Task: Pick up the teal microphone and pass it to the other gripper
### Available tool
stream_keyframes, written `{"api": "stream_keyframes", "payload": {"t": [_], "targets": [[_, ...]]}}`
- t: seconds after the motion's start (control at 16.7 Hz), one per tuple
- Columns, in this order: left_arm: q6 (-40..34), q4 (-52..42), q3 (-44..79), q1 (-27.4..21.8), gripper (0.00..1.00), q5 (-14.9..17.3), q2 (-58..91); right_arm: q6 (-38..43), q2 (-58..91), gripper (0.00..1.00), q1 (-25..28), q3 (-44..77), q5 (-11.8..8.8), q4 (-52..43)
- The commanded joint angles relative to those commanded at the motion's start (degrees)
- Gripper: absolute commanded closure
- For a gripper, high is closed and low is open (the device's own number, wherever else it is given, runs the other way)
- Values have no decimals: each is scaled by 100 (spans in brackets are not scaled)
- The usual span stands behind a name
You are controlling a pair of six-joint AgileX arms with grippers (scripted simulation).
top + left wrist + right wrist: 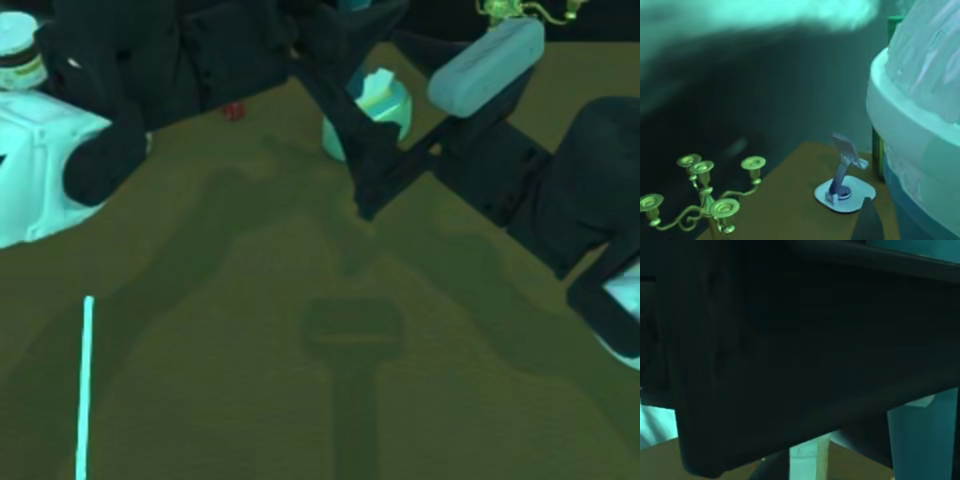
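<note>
My two arms meet over the back middle of the table. The left gripper (360, 185) reaches in from the back left and crosses in front of the teal oval tissue box (388, 108). From the right comes the right gripper (385, 185), a pale grey block (487, 65) on its wrist, and the two ends touch or nearly touch. The teal microphone shows plainly in the left wrist view. The right wrist view is mostly dark, filled by a black body, with a pale teal upright strip (809, 457) under it that I cannot identify. In the left wrist view the microphone looms close.
A white jar (20, 50) stands at the back left. A small red item (233, 110) lies behind the left arm. A green candelabra (705, 195) and a phone stand (845, 192) sit at the back right. A teal stripe (85, 390) marks the front left.
</note>
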Motion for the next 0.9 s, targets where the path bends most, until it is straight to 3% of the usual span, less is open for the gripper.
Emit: {"api": "stream_keyframes", "payload": {"t": [0.36,0.9], "targets": [[21,-9,-8,59,100,44,-51,-11,-69,0,-28,-110,-2,3],[52,-70,-401,930,100,785,-468,21,-1404,0,-211,-1544,-258,109]]}}
